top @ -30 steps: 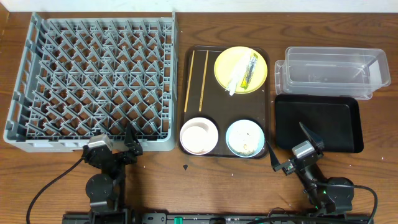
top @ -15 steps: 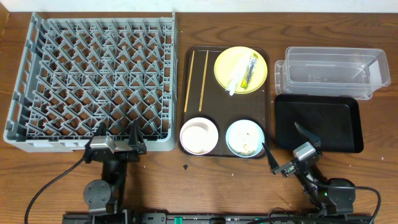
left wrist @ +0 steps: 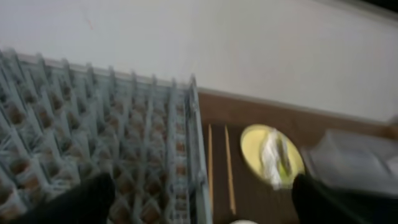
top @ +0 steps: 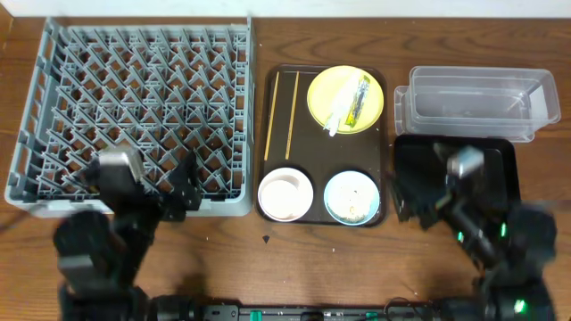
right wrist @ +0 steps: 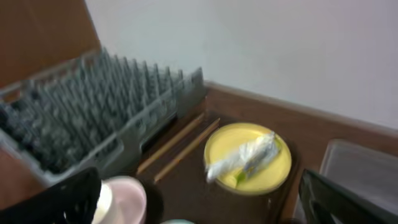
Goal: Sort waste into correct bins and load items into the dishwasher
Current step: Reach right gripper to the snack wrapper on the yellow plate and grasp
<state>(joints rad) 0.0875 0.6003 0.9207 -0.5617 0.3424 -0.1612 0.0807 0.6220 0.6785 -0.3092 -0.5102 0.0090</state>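
Seemingly, through the blur, the left gripper [top: 178, 189] and right gripper [top: 412, 198] both gape empty. The crumpled wrapper [top: 337, 111] lies on the yellow plate [top: 321, 89] at the brown tray's [top: 312, 147] far right corner, long axis near-to-far, closer to the right gripper.

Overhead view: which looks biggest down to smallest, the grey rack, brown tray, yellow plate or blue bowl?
1. grey rack
2. brown tray
3. yellow plate
4. blue bowl
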